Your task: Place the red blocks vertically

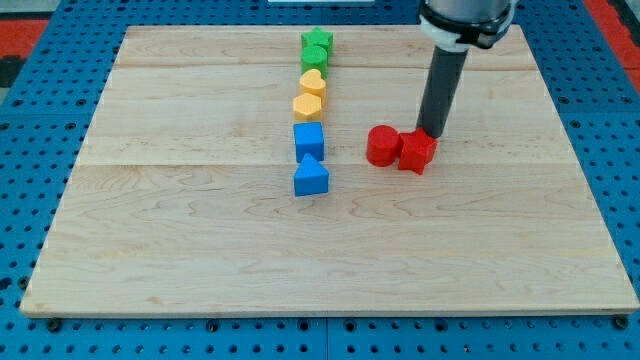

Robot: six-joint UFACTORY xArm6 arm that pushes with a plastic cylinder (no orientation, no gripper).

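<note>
Red blocks: two, touching; red cylinder (pixel 381 146), red block (pixel 417 152) directly below my tip (pixel 432 134).
Tip: rod only, grasps nothing.
Column at tip's left: two green, two yellow, two blue.

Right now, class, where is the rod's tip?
My tip sits right of the board's centre in the camera view, touching the top edge of the right red block, whose neighbour is the red cylinder.
</note>
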